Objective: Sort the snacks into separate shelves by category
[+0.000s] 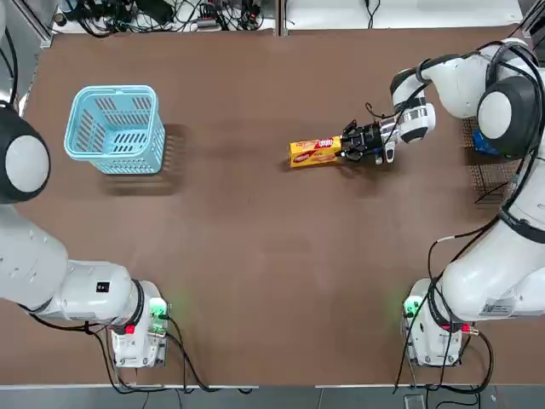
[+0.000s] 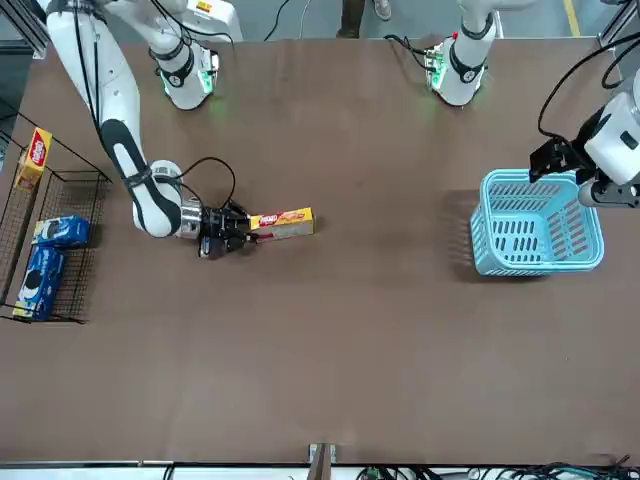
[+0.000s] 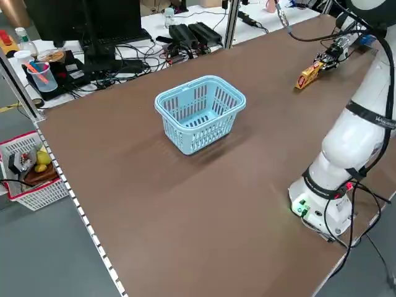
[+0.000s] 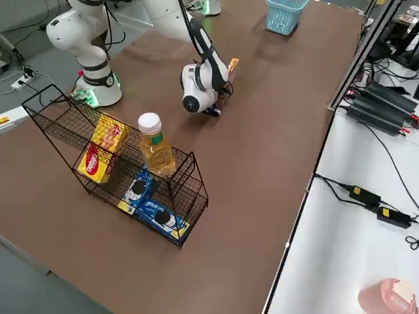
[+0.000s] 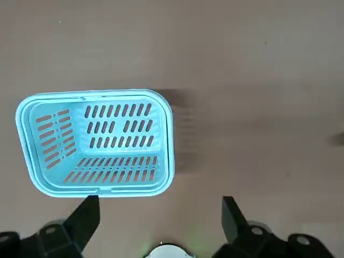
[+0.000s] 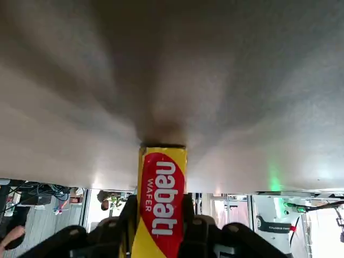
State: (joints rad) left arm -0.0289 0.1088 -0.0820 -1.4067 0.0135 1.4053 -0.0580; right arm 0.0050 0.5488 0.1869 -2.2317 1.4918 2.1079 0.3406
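A yellow snack box point(image 1: 313, 152) with a red logo lies low at the table's middle right. My right gripper point(image 1: 351, 145) reaches in sideways and is shut on its end; the fingers point(image 6: 127, 219) press both sides of the box point(image 6: 161, 193). The black wire shelves point(image 2: 50, 250) stand at the robot's right table edge. They hold yellow boxes point(image 4: 101, 150) and blue packs point(image 4: 141, 186) side by side. My left gripper point(image 5: 159, 207) hangs open above the light-blue basket point(image 5: 97, 142), holding nothing.
A bottle of yellow drink point(image 4: 156, 147) stands in the rack beside the yellow boxes. The basket point(image 1: 115, 128) sits at the far left of the table. Cables and power bricks lie beyond the table's far edge.
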